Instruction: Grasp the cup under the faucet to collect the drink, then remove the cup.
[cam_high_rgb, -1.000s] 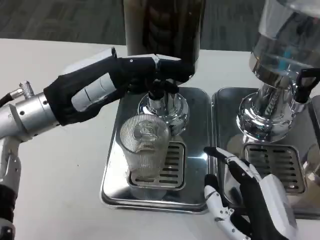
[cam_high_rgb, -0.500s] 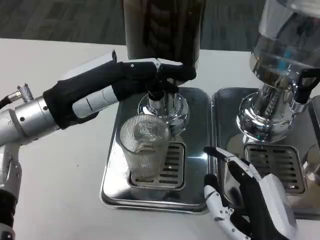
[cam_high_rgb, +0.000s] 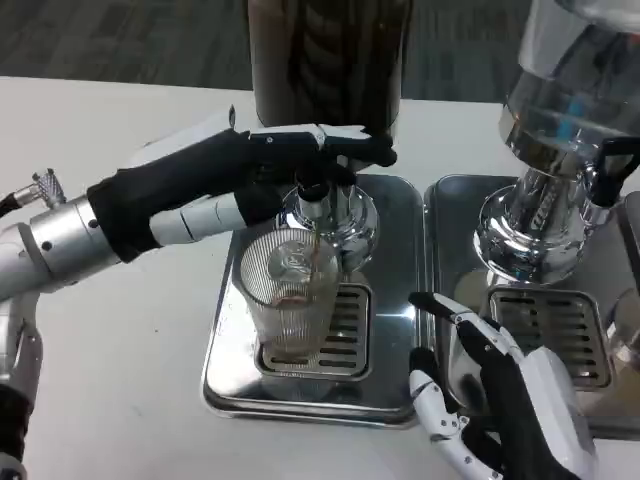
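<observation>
Overflow worries me: left hand (cam_high_rgb: 250, 170) presses the faucet lever (cam_high_rgb: 318, 180); cup (cam_high_rgb: 290, 295) at six o'clock unheld; right hand (cam_high_rgb: 500, 395) released.

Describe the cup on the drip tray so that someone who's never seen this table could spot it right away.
Find the dark drink dispenser at the table's back and follow its faucet down to the left steel tray. The cup stands on that tray's grate: clear, ribbed glass, the only cup there.
</observation>
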